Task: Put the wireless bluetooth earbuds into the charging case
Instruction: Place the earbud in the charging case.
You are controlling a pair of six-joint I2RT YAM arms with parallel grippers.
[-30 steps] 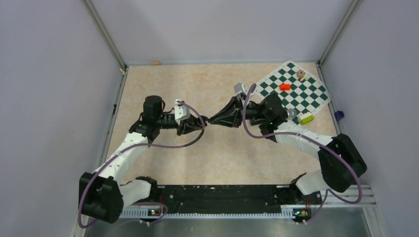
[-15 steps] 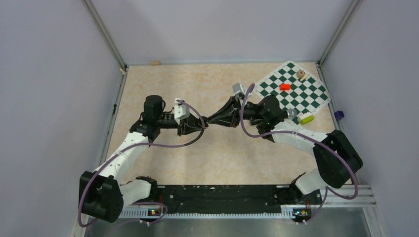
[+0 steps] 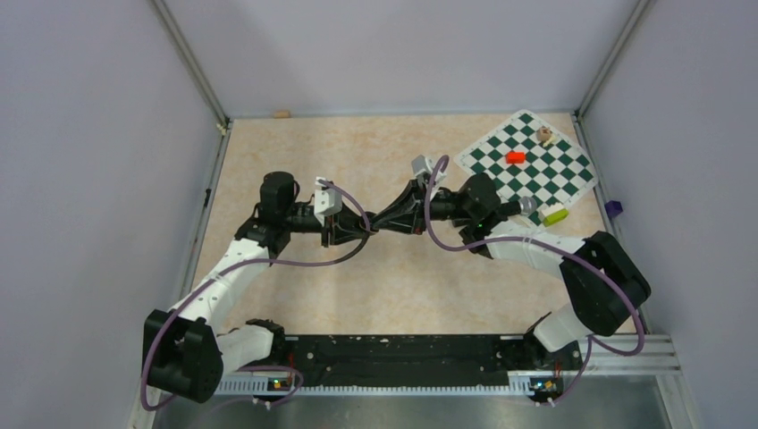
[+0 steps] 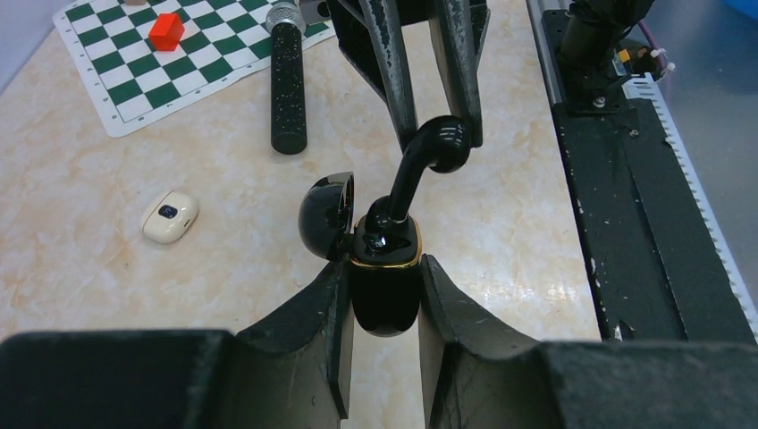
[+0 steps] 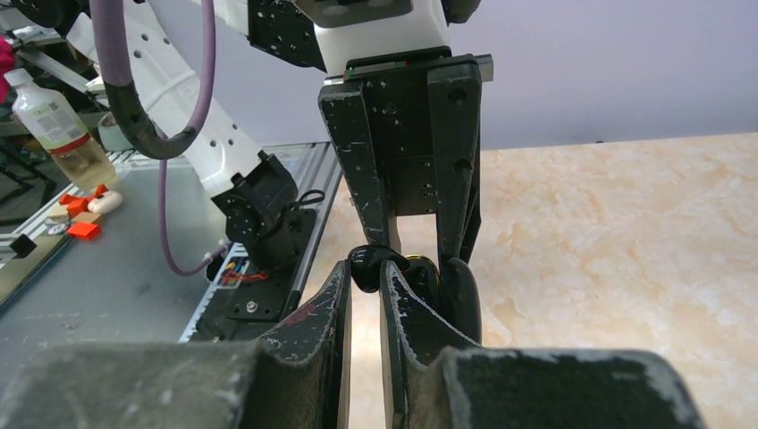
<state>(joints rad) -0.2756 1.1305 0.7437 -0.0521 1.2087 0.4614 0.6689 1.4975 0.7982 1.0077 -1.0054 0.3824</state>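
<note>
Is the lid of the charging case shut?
No, the charging case held in the left pincer has its domed lid hinged open to one side.

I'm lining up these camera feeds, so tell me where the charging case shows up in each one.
Top external: centre, hidden where left gripper meets right gripper.
Left wrist: charging case low centre, lid open.
Right wrist: centre, mostly behind the fingers holding an earbud.
Shared landmark: the left gripper clamping it.
</note>
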